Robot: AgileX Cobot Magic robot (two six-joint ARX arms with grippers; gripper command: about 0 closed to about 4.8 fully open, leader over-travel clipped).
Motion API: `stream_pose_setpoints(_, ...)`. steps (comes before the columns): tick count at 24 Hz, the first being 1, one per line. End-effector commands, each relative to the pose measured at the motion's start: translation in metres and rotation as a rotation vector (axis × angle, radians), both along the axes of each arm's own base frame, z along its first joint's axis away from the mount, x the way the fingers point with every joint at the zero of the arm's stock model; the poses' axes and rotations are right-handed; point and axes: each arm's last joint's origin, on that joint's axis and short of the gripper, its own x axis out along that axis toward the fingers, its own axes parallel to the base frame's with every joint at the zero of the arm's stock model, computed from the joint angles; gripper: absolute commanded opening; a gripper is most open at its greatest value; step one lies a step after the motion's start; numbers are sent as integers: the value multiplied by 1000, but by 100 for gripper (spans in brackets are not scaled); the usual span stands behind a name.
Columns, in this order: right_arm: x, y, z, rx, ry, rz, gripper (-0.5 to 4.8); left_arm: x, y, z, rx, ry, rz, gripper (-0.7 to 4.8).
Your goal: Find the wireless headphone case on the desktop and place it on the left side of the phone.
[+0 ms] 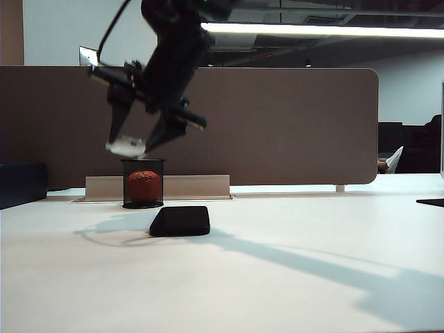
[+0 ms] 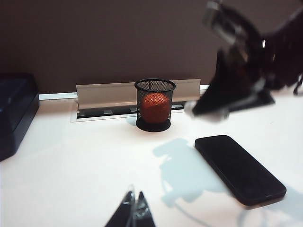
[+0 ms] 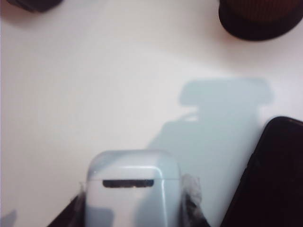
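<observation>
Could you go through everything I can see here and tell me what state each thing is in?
Headphone case: lid shut, held in the air.
Right end effector: shut on the case, above the bare desk beside the phone.
Left end effector: shut, empty, low over the desk.
Phone: lying flat.
Mesh cup: upright, orange ball inside.

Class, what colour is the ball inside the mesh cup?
Orange-red ball, clearest in the left wrist view.

White case [image 3: 132,189]; black phone [image 1: 180,220]; black mesh cup [image 1: 143,183]; orange ball [image 1: 143,184].
</observation>
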Motion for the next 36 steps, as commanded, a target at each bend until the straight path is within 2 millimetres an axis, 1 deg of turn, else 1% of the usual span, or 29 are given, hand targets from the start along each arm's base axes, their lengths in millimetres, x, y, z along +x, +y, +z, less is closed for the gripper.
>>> stream_pose_setpoints(1,2,4,-15,15,-34,-17,197,0,0,2,-3,-15,0,-5)
stream_pose_setpoints(3,5,7,-24,13,-32,-15,197,0,0,2,-3,-15,0,-5)
stream_pose_setpoints(6,11,14,-46,16,-29,-8,197,0,0,2,-3,-14,0,-5)
stream_pose_setpoints(9,13,18,-60,-2,-12,-6,197,0,0,2,-3,-15,0,-5)
stream_pose_setpoints(11,15,20,-69,-5,-10,-7,197,0,0,2,-3,-15,0,-5)
stream_pose_setpoints(16,20,24,-80,14,-30,-8,197,0,0,2,-3,-14,1,-5)
stream_pose_setpoints(18,21,26,-89,9,-25,-5,197,0,0,2,-3,-14,1,-5)
stream_pose_setpoints(25,22,26,-104,-28,-13,9,197,0,0,2,-3,-14,1,-5)
stream_pose_setpoints(32,21,25,-105,-46,-1,6,198,0,0,2,-3,-14,1,-5)
stream_pose_setpoints(34,21,25,-106,-50,4,6,203,0,0,2,-3,-14,1,-5)
stream_pose_setpoints(36,21,25,-106,-53,7,7,245,0,0,2,-3,-15,1,-5)
